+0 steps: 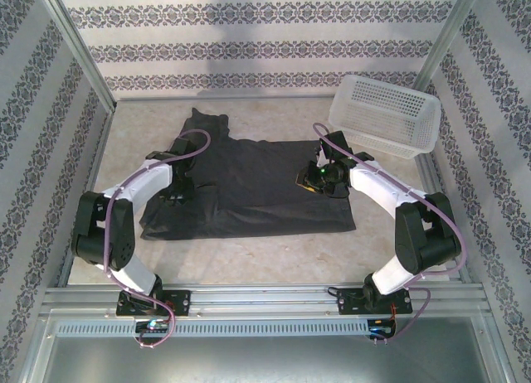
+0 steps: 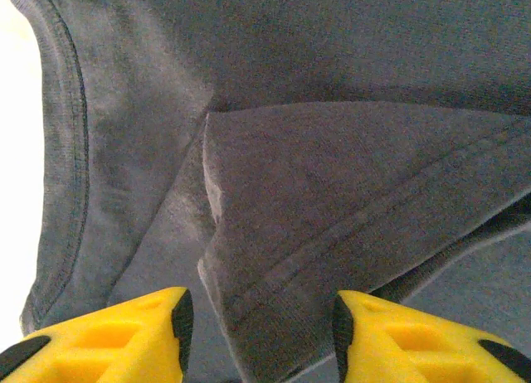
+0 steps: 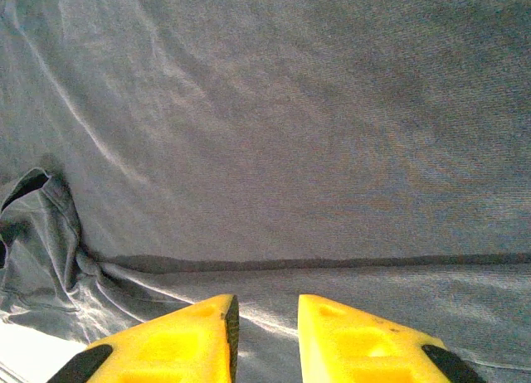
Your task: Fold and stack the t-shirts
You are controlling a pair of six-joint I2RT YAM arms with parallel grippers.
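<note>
Charcoal knit cloth, soft and matte, made up the t-shirt (image 1: 249, 184), which lay spread on the pale counter (image 1: 249, 259) with its long axis running left to right between the two arms. One sleeve stuck out toward the far wall, and the near hem was roughly straight. The left end effector (image 2: 261, 317) sat low over the shirt's left part. Its yellow fingers (image 2: 124, 333) stood moderately apart, with a raised fold with a stitched hem lying in the gap straight ahead, not visibly pinched. The right end effector (image 3: 267, 317) hovered over the shirt's right part, its jaws narrow. A hem line crossed just ahead of it and a bunched edge sat off to its left; whether any cloth was caught I could not tell. Each arm was nearest its own end of the garment. A white mesh basket (image 1: 386, 109), rigid plastic, stood beyond the right arm, just clear of the shirt.
</note>
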